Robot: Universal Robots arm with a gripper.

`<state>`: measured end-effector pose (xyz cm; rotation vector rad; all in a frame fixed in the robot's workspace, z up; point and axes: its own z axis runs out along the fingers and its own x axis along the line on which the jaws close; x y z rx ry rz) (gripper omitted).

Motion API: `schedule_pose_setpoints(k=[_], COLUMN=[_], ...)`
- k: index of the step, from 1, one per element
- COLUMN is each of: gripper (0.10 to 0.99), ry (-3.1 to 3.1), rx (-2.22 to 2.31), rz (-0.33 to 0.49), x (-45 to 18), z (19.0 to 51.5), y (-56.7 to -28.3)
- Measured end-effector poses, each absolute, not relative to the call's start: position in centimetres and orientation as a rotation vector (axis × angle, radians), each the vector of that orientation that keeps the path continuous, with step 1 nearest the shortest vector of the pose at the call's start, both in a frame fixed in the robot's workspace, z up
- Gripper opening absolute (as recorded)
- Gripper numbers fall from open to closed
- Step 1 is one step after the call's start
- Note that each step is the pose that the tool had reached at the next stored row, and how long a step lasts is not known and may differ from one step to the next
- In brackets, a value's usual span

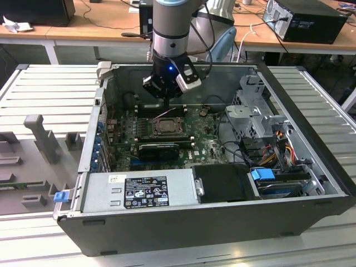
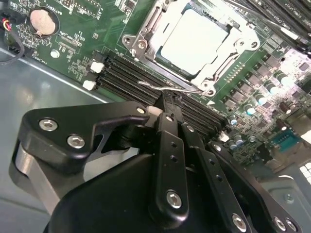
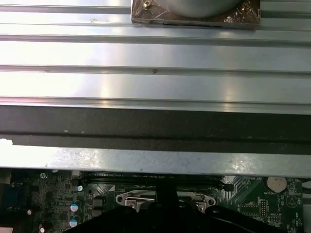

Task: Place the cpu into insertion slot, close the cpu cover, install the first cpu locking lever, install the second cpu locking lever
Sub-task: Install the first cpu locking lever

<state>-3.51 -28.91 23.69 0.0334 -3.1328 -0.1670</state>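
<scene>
The cpu (image 2: 194, 41) sits flat in the insertion slot (image 1: 150, 129), its pale top showing through the square cut-out of the cpu cover (image 2: 146, 36). The cover lies down over it, so placing and closing look done. In the exterior view the gripper (image 1: 167, 102) hangs just at twelve o'clock from the slot, inside the open computer case (image 1: 222, 222). In the second wrist view its fingers (image 2: 167, 126) are drawn together with nothing seen between them, and their tips stand just beside a thin wire locking lever (image 2: 170, 89), between it and the black memory slots (image 2: 121, 73). Whether they touch the wire I cannot tell. The lever seems to stand off the board rather than latched. The closed, narrow tip looks suited to pushing such a wire, not pinching it — that is a judgement. As for writing, the power supply (image 1: 100, 194) at six o'clock from the slot carries a black-and-white label (image 1: 146, 192) whose print is too small to make out, and the green board bears fine white lettering near a coin cell (image 2: 43, 22) — none of it legible.
</scene>
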Motion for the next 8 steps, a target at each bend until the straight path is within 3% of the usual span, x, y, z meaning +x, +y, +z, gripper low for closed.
schedule_pose_setpoints(k=[8], gripper=[0.106], ry=[-3.134], rx=[0.064], rz=[-0.167], x=[-3.1], z=[23.18], y=[-28.92])
